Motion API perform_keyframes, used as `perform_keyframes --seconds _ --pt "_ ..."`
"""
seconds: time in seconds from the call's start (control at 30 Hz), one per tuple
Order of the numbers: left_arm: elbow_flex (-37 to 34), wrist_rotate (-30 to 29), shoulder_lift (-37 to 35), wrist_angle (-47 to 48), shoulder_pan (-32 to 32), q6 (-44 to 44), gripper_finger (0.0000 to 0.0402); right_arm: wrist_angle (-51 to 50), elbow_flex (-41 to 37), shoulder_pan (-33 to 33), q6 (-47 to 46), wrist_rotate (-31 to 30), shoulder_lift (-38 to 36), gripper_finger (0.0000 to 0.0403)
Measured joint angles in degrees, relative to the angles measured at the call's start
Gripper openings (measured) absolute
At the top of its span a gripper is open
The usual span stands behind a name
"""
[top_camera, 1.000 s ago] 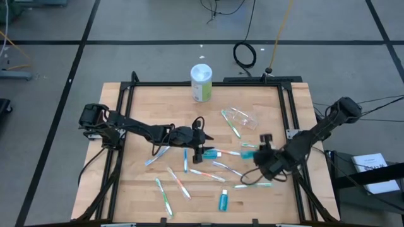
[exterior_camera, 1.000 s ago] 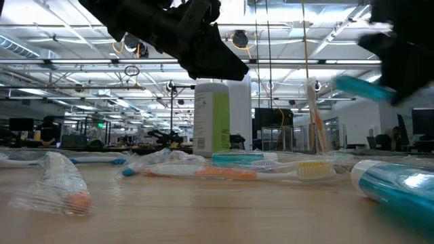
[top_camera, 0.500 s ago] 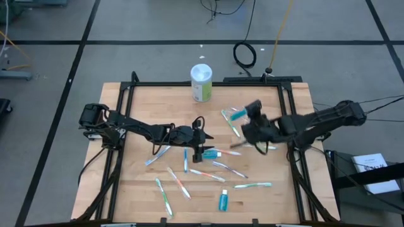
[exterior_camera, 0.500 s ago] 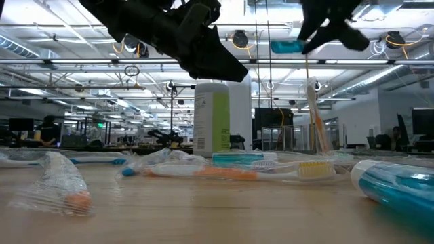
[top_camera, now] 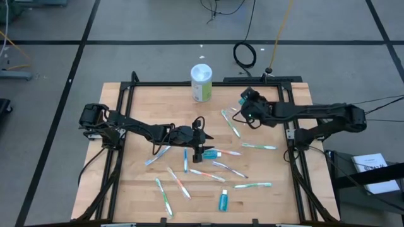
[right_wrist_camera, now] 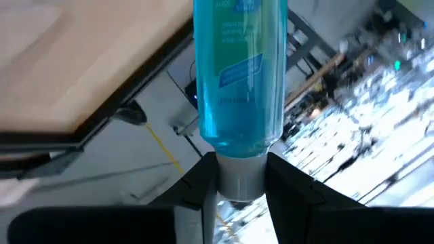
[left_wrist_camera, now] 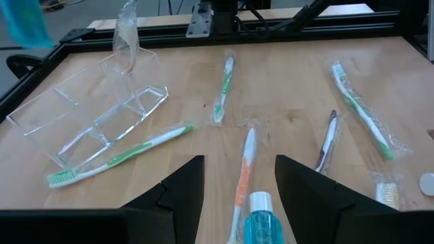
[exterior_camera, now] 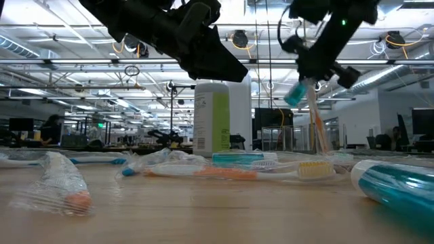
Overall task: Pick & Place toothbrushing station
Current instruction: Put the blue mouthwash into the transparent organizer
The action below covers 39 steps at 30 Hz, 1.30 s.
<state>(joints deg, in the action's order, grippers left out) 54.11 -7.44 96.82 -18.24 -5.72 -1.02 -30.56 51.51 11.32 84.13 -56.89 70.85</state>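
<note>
Toward 1 o'clock on the table (top_camera: 145, 101), the right gripper (top_camera: 245, 104) is hanging in the air just above the clear plastic holder (top_camera: 243, 117). The right arm is reaching in from its base at 3 o'clock, stretched long and nearly level, wrist turned toward 9 o'clock. Its fingers (right_wrist_camera: 196, 186) are pinching the grey cap end of a teal toothpaste tube (right_wrist_camera: 237, 74), closed only partway around it; in the low view the tube (exterior_camera: 296, 94) is hanging tilted below the gripper, clear of the wood.

Near table centre, the left gripper (top_camera: 201, 144) is hanging in the air. The left arm is extending from its base at 9 o'clock, bent slightly at the elbow, pointing toward 3 o'clock. Its fingers (left_wrist_camera: 173, 196) are standing apart, gripping nothing, with a second teal tube (left_wrist_camera: 257, 218) lying below the tips and an orange-handled toothbrush (left_wrist_camera: 242, 177) just beyond.

The clear holder (left_wrist_camera: 95, 115) is standing upright, a green toothbrush (left_wrist_camera: 122, 154) resting against its lower edge. Other wrapped toothbrushes are lying scattered from centre toward 6 o'clock; one (top_camera: 257, 146) is at 3 o'clock, another (top_camera: 252, 185) toward 5. A third teal tube (top_camera: 223, 200) is lying near 6 o'clock. The white-and-green canister (top_camera: 201, 82) is standing upright at 12 o'clock.
</note>
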Motion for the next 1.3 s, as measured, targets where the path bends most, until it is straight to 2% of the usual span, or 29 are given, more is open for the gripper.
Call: perform_keyframes --seconds 0.1,0.37,0.5,0.67,1.03,1.3 --pt "0.0 0.0 0.0 0.0 0.0 0.0 0.0186 4.8 -4.5 0.6 5.4 3.1 0.0 0.0087" --pt "0.0 0.0 0.0 0.0 0.0 -1.2 0.0186 19.9 -13.1 2.7 19.7 3.3 0.0 0.0087" --pt "0.0 -0.1 0.0 0.0 0.0 -1.7 0.0186 22.7 -15.3 4.6 22.9 4.7 0.0 0.0087" --pt "0.0 -0.1 0.0 0.0 0.0 -1.7 0.0186 22.7 -16.7 5.6 25.4 10.5 0.0 0.0103" --pt "0.0 -0.1 0.0 0.0 0.0 -2.1 0.0186 25.0 -17.6 5.6 25.8 10.7 0.0 0.0115" --pt "0.0 -0.1 0.0 0.0 0.0 -2.1 0.0186 26.5 -17.6 5.6 23.9 10.7 0.0 0.0144"
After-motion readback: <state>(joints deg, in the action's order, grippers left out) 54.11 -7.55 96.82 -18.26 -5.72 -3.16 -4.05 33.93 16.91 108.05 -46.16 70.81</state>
